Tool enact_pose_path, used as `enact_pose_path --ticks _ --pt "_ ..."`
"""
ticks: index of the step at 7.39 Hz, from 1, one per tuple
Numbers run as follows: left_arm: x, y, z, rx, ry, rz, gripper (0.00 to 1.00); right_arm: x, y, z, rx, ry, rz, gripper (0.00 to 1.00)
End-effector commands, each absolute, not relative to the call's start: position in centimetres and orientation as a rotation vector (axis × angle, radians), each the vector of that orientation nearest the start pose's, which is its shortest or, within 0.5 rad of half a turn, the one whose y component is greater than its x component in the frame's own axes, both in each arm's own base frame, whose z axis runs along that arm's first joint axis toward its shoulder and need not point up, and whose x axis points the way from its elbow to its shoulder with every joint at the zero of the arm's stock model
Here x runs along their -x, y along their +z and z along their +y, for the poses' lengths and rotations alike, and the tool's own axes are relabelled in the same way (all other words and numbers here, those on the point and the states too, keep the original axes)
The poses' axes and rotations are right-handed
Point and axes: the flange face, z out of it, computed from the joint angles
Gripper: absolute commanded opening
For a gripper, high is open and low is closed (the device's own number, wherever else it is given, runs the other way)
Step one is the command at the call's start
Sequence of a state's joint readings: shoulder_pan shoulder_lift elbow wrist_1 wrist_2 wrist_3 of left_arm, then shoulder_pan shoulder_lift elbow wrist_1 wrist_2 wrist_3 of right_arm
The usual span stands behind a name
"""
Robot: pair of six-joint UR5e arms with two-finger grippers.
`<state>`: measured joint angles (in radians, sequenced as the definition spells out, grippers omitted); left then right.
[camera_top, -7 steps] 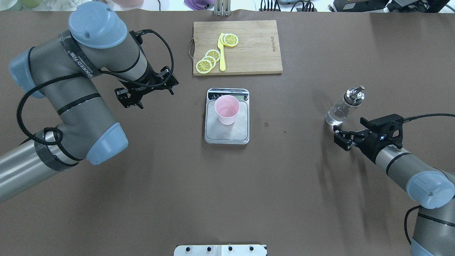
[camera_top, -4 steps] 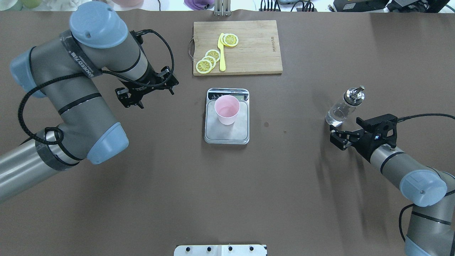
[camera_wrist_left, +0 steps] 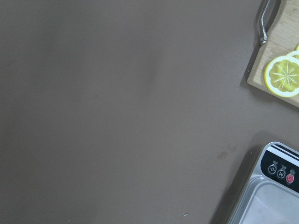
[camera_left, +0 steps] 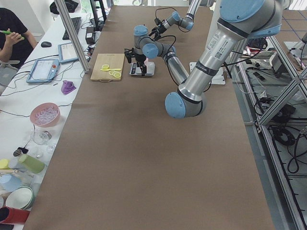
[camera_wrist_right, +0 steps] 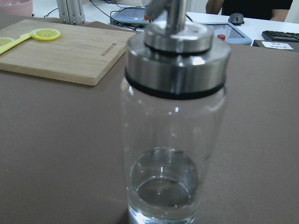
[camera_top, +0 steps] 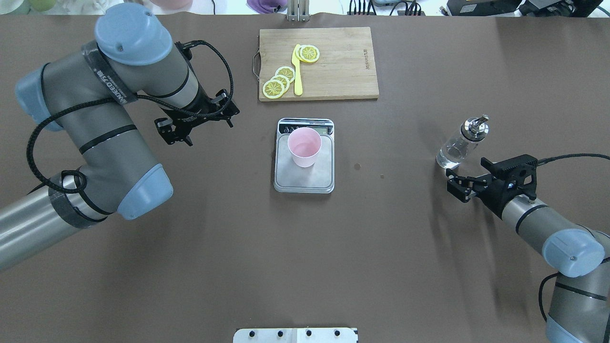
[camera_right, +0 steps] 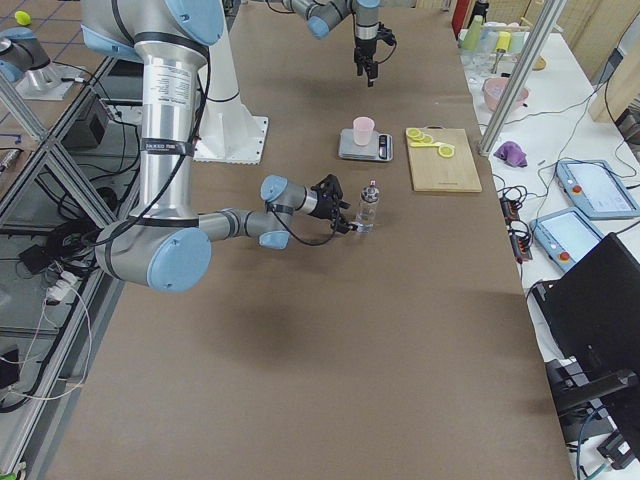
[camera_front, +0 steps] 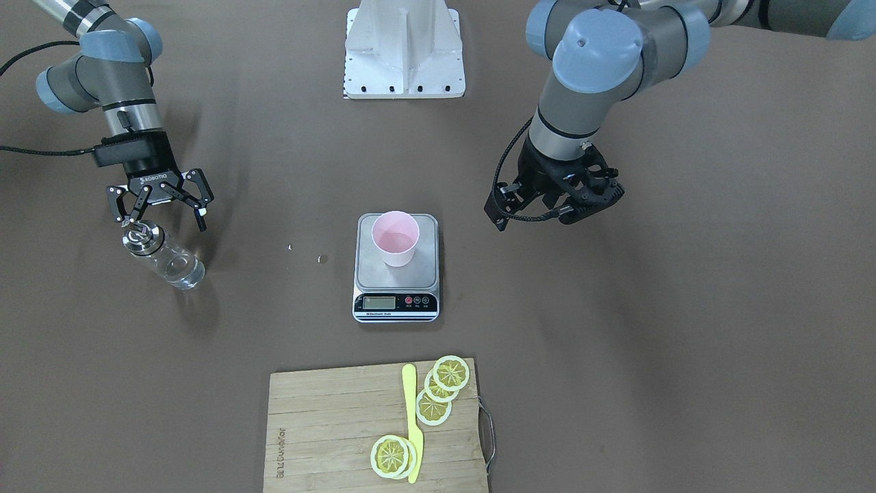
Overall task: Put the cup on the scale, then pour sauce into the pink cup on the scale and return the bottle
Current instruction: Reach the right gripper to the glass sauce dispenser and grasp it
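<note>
My right fingers (camera_front: 200,205) sit wide open just beside the bottle (camera_front: 164,259), holding nothing; left fingers (camera_top: 164,129) look open and empty; cup (camera_front: 395,237) stands on the scale (camera_front: 395,301)

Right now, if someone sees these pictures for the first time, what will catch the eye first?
The pink cup standing upright on the steel scale at the table's centre draws the eye first. Next comes the open right gripper, poised beside the glass bottle without holding it. Yellow lemon slices lie on the wooden board beyond the scale.
</note>
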<state>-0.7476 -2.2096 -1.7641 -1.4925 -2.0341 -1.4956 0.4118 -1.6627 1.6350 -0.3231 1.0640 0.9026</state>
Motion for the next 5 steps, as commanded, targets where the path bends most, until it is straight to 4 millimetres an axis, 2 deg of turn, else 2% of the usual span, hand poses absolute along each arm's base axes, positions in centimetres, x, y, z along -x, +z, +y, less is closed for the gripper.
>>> enact_pose_path --ticks 1,5 --pt "-42.09 21.45 -51.08 0.108 -0.455 0.866 0.98 35.18 54.39 -35.96 -1.011 0.079 -0.79 0.99" --pt "-42.08 21.58 -51.21 0.108 -0.457 0.864 0.98 35.16 53.44 -36.82 -1.028 0.087 -0.79 0.99"
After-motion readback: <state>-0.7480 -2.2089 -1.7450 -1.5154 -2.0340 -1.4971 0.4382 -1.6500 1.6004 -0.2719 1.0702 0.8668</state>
